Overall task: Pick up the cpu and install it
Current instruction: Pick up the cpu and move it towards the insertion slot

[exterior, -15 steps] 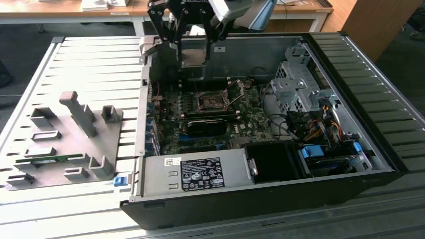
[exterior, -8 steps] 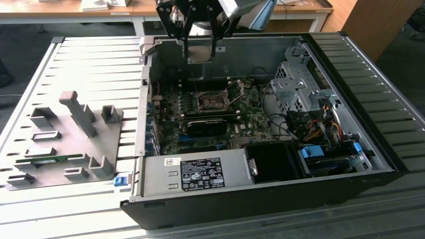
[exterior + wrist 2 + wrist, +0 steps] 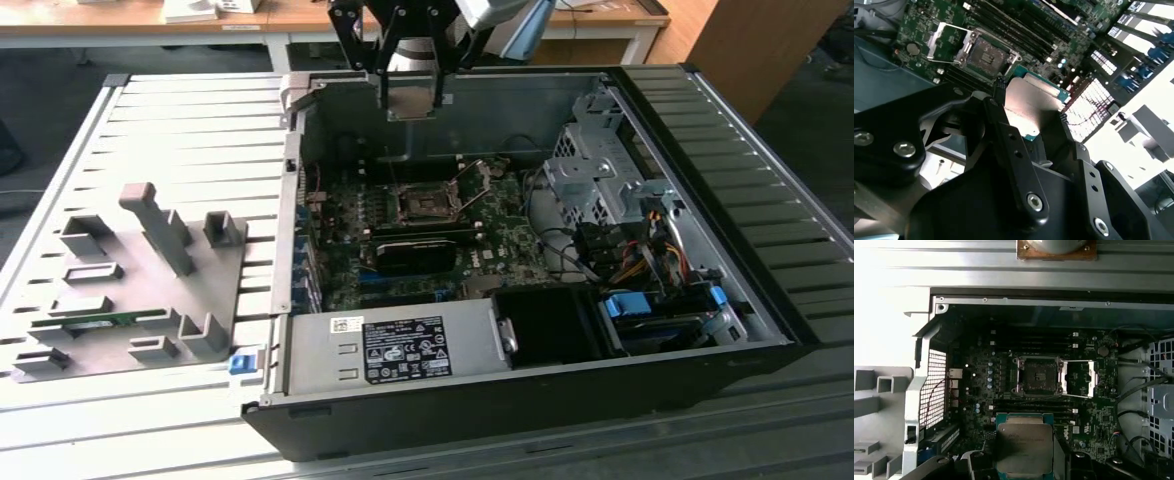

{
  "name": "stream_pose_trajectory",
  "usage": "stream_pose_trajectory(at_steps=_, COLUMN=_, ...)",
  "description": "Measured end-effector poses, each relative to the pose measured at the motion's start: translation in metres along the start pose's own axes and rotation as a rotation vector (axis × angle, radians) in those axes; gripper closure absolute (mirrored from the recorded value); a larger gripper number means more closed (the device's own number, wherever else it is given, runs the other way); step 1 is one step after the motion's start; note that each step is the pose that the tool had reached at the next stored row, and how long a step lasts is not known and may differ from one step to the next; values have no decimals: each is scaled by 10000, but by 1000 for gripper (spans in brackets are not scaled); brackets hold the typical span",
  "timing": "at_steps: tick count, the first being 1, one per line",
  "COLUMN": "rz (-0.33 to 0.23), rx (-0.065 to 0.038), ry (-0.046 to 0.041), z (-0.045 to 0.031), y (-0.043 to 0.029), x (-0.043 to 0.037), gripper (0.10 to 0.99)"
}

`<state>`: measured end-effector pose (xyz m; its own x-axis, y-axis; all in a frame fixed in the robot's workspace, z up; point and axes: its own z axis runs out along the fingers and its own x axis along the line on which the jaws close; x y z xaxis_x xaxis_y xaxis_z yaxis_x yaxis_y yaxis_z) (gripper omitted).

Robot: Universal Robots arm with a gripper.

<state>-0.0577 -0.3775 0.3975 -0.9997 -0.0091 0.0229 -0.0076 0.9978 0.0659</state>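
Observation:
My gripper (image 3: 408,92) hangs above the motherboard of the open computer case (image 3: 721,200), shut on the cpu (image 3: 410,90), a flat square chip with a silvery metal top. In the second wrist view the cpu (image 3: 1031,102) sits between two black fingers (image 3: 1000,92), its green edge showing. In the first wrist view the cpu (image 3: 1024,445) is held over the motherboard, short of the bare socket (image 3: 1036,375), whose metal lid (image 3: 1079,380) is flipped open to one side. The exterior view shows the socket (image 3: 427,205) below the gripper, in the middle of the board.
A grey fixture board (image 3: 120,290) with upright blocks lies on the exterior view's left, with a green memory stick (image 3: 100,322) on it. Inside the case are a power supply (image 3: 387,350), a drive cage (image 3: 594,180), loose cables (image 3: 641,250) and a black card (image 3: 420,255).

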Motion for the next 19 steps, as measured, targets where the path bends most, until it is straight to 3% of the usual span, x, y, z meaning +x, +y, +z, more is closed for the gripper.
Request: stream_pose_trajectory(at_steps=19, rz=0, rx=1, ry=0, z=14, y=63, x=-297, gripper=549)
